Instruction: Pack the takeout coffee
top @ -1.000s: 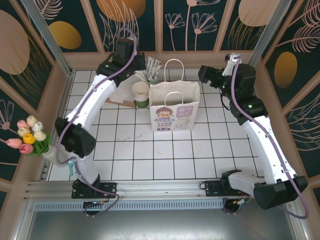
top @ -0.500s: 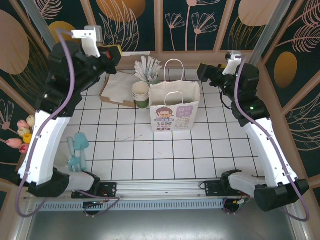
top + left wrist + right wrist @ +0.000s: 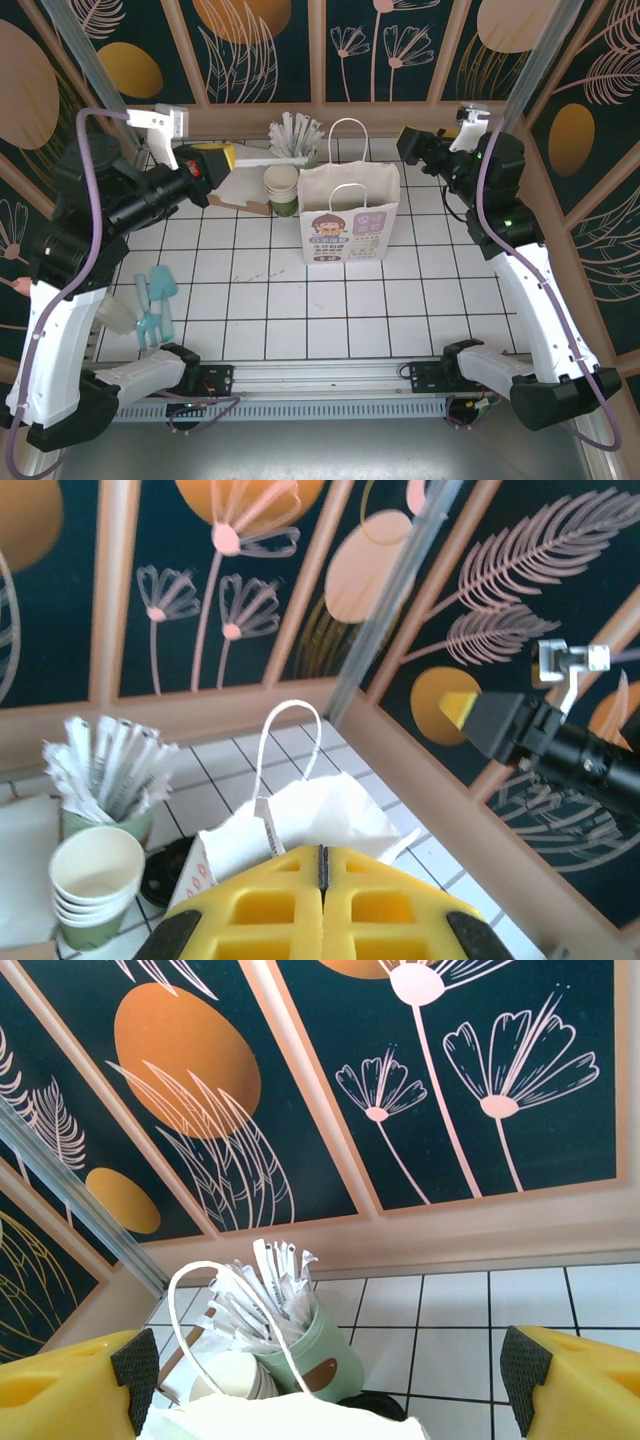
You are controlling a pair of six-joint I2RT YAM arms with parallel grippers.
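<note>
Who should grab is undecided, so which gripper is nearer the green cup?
Left. The left gripper hangs above and left of the cup; the right gripper is beyond the bag, on its other side.

Bright, even light falls from overhead. On the white tiled worktop (image 3: 330, 300), the white paper bag (image 3: 349, 215) casts only a faint, soft shadow. Seen from above, the corner posts (image 3: 545, 60) splay outward toward the picture's edges. Close to their cameras, the left gripper (image 3: 320, 858) and right gripper (image 3: 330, 1372) look slightly soft, while the painted wall (image 3: 300, 1080) stays sharp.
</note>
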